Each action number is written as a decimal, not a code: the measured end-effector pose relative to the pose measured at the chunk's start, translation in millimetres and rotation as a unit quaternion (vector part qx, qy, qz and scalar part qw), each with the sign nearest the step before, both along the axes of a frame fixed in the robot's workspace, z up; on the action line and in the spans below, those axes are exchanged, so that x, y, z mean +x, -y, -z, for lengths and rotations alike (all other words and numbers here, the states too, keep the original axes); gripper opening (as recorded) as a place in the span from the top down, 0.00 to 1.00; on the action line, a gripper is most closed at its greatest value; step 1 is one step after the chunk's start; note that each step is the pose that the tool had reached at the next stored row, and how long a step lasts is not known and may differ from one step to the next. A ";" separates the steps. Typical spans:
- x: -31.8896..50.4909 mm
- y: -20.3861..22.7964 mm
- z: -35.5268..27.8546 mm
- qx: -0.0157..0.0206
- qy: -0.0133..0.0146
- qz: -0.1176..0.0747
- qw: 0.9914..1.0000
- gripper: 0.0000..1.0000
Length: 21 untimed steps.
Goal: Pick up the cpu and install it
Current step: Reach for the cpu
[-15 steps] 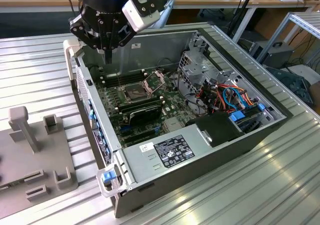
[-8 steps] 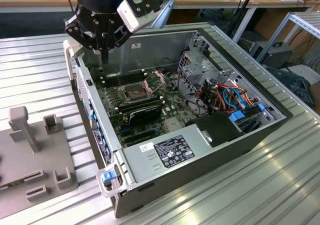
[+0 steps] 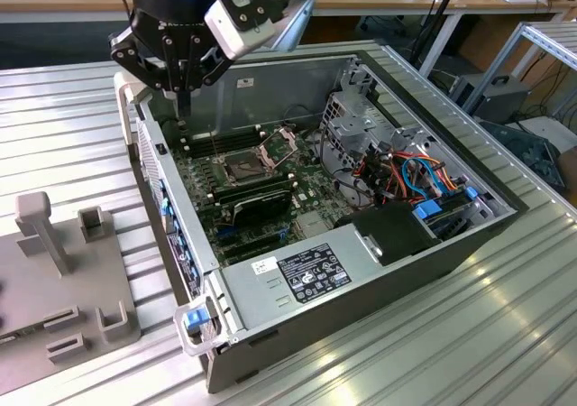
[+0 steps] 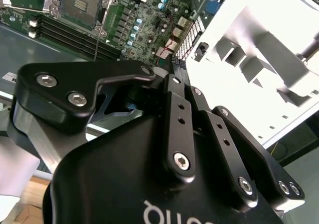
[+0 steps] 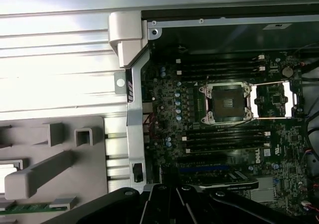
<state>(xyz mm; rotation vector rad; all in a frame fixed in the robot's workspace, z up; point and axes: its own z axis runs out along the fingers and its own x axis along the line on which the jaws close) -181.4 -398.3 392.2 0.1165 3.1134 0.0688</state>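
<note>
Over the far left corner of the open computer case (image 3: pixel 406 289), the gripper (image 3: pixel 183 108) hangs with its jaws drawn together and nothing seen between them.
By the exterior view's left and right, the cpu (image 5: pixel 7 169) seems not yet picked up. I take it to be the pale square piece cut by the edge of the first wrist view. It lies flat on the grey fixture (image 3: pixel 90 289), which stands on the ribbed metal surface (image 3: pixel 54 126) outside the case. So it lies left of the jaws and nearer, across the case wall. Being square, it offers no long axis to line up with. To the right of the jaws, on the motherboard (image 3: pixel 306 185), the socket (image 5: pixel 227 103) sits bare, with its hinged metal frame (image 5: pixel 271 99) swung open beside it.
</note>
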 end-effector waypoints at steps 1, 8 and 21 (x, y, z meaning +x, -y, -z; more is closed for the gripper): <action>-0.7 0.0 0.0 0.000 0.000 0.000 1.000 0.89; -6.2 0.0 0.1 0.000 0.000 0.000 1.000 0.89; -19.9 -0.3 0.5 0.000 0.000 0.000 1.000 0.89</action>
